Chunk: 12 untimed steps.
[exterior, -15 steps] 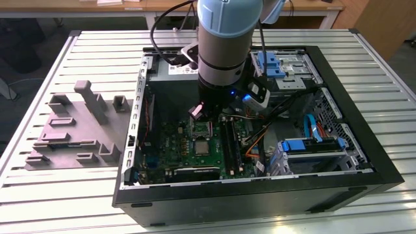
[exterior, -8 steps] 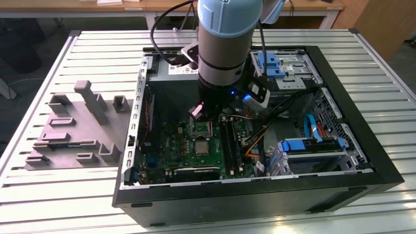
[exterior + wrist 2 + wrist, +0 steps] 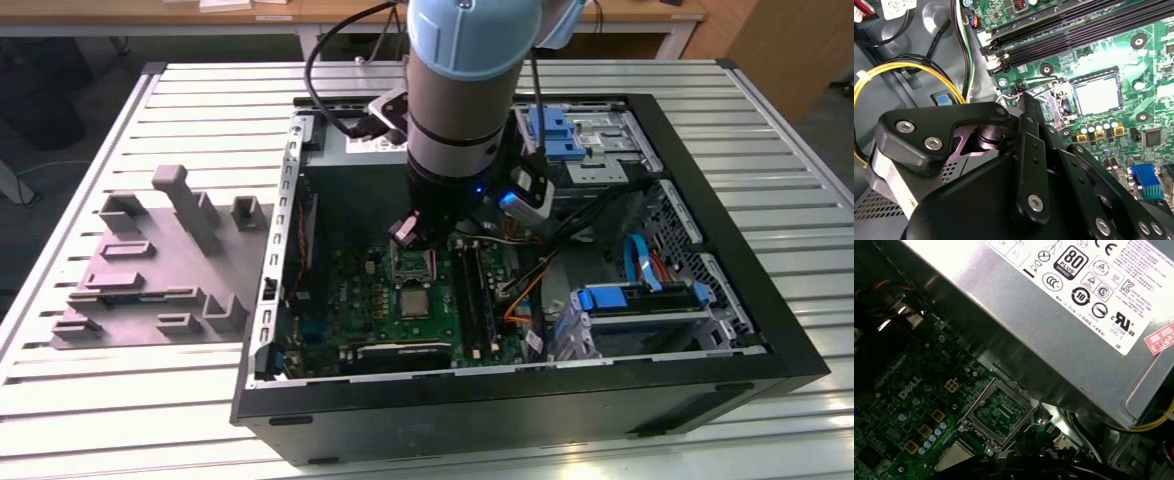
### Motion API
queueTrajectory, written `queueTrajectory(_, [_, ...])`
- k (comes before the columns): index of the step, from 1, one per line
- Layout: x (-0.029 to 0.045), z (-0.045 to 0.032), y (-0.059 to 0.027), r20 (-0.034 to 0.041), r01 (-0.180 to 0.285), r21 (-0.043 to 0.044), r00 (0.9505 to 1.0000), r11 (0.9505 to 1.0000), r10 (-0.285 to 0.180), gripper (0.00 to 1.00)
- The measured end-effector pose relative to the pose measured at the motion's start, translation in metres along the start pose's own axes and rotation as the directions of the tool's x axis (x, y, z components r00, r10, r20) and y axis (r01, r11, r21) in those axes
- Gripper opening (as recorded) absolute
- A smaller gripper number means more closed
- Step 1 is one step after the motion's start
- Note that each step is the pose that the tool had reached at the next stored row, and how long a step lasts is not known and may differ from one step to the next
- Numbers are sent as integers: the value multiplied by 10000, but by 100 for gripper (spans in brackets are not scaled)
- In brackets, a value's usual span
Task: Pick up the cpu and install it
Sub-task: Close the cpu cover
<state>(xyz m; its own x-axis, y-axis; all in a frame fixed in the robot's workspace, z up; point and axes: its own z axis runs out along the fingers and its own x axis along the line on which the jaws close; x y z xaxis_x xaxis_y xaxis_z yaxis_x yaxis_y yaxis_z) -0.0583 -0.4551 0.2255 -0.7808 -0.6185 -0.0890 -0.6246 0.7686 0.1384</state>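
Hovering inside the computer case (image 3: 747,330), the claw (image 3: 1026,102) sits just beside the cpu (image 3: 1097,95) lying flat in its socket; claw state — closed, holding nothing.

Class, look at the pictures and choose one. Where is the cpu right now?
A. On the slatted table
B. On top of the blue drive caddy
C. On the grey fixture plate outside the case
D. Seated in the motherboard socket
D: in the second wrist view the cpu lies flat inside the socket on the green motherboard.
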Motion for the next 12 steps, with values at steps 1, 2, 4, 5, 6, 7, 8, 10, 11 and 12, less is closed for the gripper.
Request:
queueTrajectory(1, [-3, 6, -3, 20, 0, -23, 10000, 10000, 0, 11])
queueTrajectory(2, [-7, 11, -5, 26, 0, -28, 10000, 10000, 0, 11])
queueTrajectory(4, [-20, 20, -8, 21, 11, -29, 10000, 10000, -11, 11])
queueTrajectory(5, [-23, 26, -9, 16, 50, -33, 10000, 10000, -50, 11])
queueTrajectory(6, [-24, 31, -10, 4, 141, -41, 9999, 9999, -141, 11])
queueTrajectory(7, [-25, 34, -12, -11, 238, -50, 9997, 9997, -238, 11])
queueTrajectory(8, [-30, 39, -16, -19, 298, -54, 9996, 9995, -298, 11])
queueTrajectory(10, [-55, 47, -26, -22, 306, -55, 9995, 9995, -306, 11])
queueTrajectory(11, [-73, 53, -26, -21, 306, -56, 9995, 9995, -306, 11])
queueTrajectory(12, [-92, 58, -22, -21, 306, -55, 9995, 9995, -306, 11])
